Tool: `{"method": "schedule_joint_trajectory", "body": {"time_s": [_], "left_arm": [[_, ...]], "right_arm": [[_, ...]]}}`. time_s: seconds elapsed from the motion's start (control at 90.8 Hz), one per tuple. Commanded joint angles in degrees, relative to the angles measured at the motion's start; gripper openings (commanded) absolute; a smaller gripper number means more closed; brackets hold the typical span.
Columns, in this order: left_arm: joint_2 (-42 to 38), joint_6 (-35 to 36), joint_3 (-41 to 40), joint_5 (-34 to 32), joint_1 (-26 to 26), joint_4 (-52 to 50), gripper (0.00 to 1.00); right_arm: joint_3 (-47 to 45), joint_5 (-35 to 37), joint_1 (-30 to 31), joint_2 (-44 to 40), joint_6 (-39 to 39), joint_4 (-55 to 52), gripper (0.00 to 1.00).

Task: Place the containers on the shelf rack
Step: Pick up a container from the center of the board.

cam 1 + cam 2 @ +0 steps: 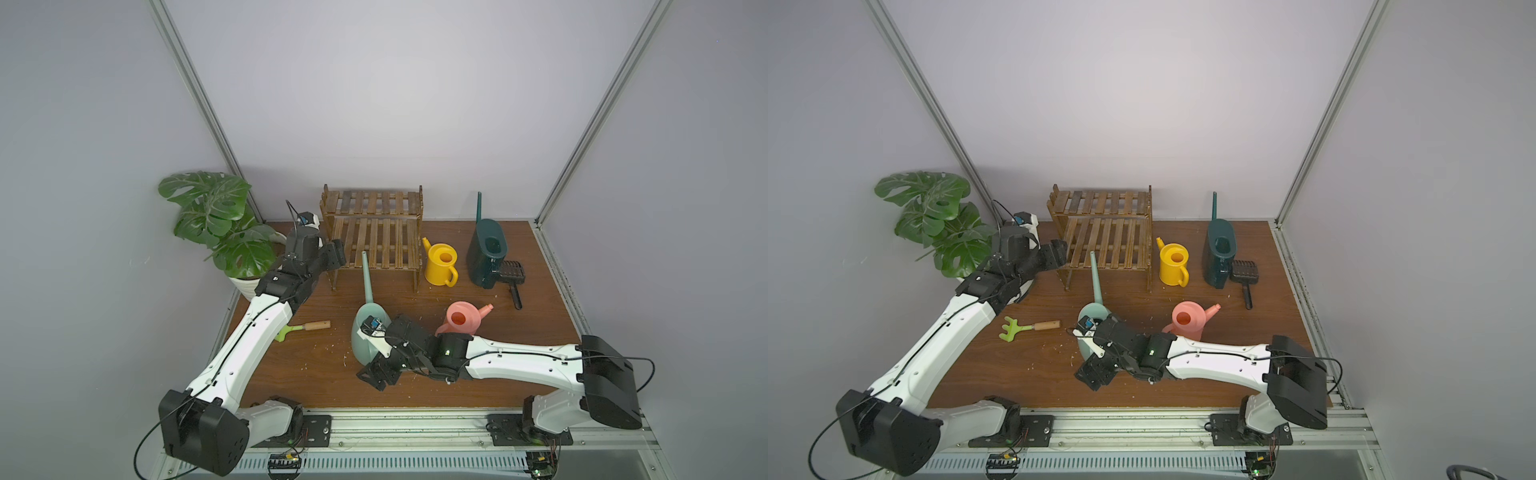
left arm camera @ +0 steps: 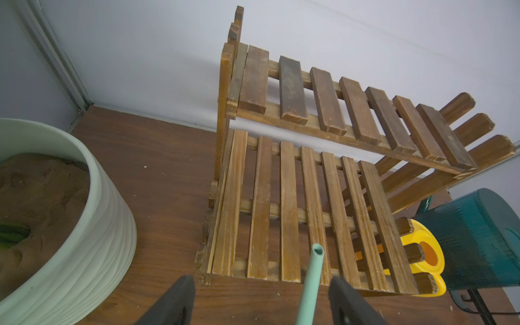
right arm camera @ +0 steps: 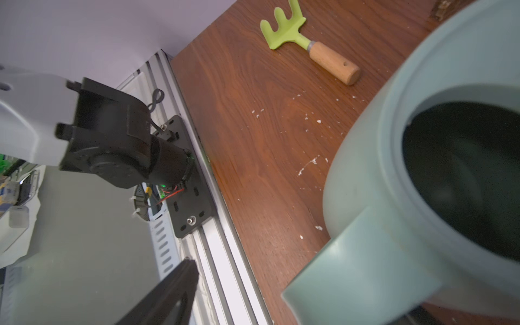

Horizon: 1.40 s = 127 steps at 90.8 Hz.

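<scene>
Now, with our right pincer apart beside the mint-green can handle, six o'clock of the shelf rack, we ready a lift, while our left pincer waits apart at nine.

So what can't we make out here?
- Right gripper's second finger: right wrist view, behind the mint can's handle.
- Pink can's base: both top views, right arm covers it.
- Pot: top views, leaves and left arm hide most.
- Teal can: left wrist view, cut off by the edge.
</scene>
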Motion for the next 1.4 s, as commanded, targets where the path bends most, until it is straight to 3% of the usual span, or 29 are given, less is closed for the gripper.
{"method": "schedule_joint_trajectory", "body": {"time_s": [0.0, 0.231, 0.517, 0.671, 0.892, 1.387], "left_arm": [[-1.5, -0.9, -1.3, 0.6, -0.4, -1.9, 0.78], [-4.4, -1.6, -4.4, 1.2, -2.3, -3.2, 0.78], [-10.3, -2.6, -6.3, -0.8, -10.0, -10.6, 0.8], [-15.2, -3.4, -8.5, 5.1, -12.0, -14.6, 0.82], [-20.8, -7.2, -11.2, 8.1, -16.8, -21.7, 0.82], [-26.2, -11.1, -16.6, 17.7, -23.1, -29.6, 0.77]], "right_arm": [[2.9, -1.9, 0.9, 1.8, -0.4, 3.6, 0.88], [2.9, -1.8, 1.1, 1.6, -0.7, 4.9, 0.89], [-5.6, 5.3, 0.2, -10.5, 1.6, 2.6, 0.94], [-9.8, 9.1, -2.0, -17.2, 2.1, 0.0, 0.98], [-13.7, 10.7, -7.4, -24.1, 1.3, -3.5, 0.99], [-16.3, 9.5, -14.5, -26.2, 1.4, -3.3, 0.99]]}}
